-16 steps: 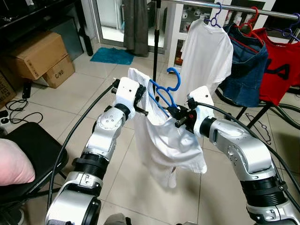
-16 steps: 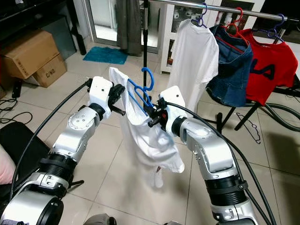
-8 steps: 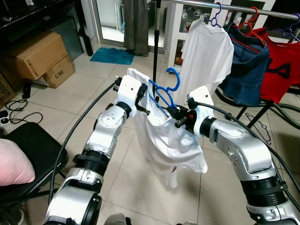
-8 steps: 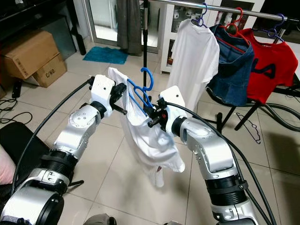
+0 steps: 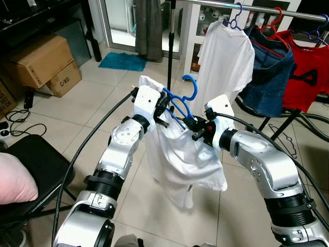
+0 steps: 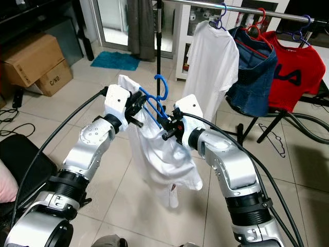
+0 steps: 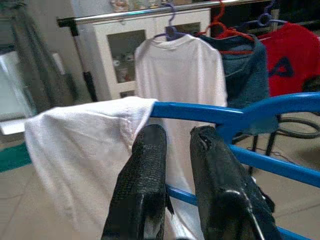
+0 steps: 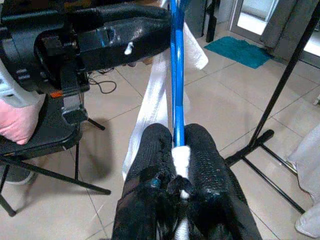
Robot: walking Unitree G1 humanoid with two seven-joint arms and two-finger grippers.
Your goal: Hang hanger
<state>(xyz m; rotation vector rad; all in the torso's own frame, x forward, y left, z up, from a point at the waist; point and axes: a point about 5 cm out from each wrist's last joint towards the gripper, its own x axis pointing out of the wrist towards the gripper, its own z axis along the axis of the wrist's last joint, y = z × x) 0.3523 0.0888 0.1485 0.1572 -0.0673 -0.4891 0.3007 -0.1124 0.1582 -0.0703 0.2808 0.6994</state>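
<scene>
At centre, chest height: a blue hanger (image 5: 180, 103) is being held up between both arms, with a white shirt (image 5: 180, 154) draped over it and hanging down toward the tiled floor (image 5: 103, 98).
Right pincer (image 5: 194, 128): its fingers (image 8: 205, 165) are being kept narrow, clamped on the hanger's blue bar together with a fold of the white cloth; it is being held at about 6 o'clock from the hanger's hook.
Left pincer (image 5: 163, 110): its two fingers (image 7: 145, 175) are being held close together with a thin gap, just under the hanger's blue arm near the shirt's shoulder; whether anything is being pinched cannot be told. It is being held at about 9 o'clock from the hook.
Rail (image 5: 247, 7): at 12 to 2 o'clock, a clothes rail is carrying a hung white T-shirt (image 5: 226, 62), a blue denim garment (image 5: 270, 72) and a red shirt (image 5: 308, 77).
Hanger versus rail: the blue hanger is being kept well below the rail, apart from it.
Surroundings: cardboard boxes (image 5: 43, 64) at 10 o'clock, a teal mat (image 5: 123, 60) at 11 o'clock, a black chair (image 5: 31, 170) at 8 o'clock.
</scene>
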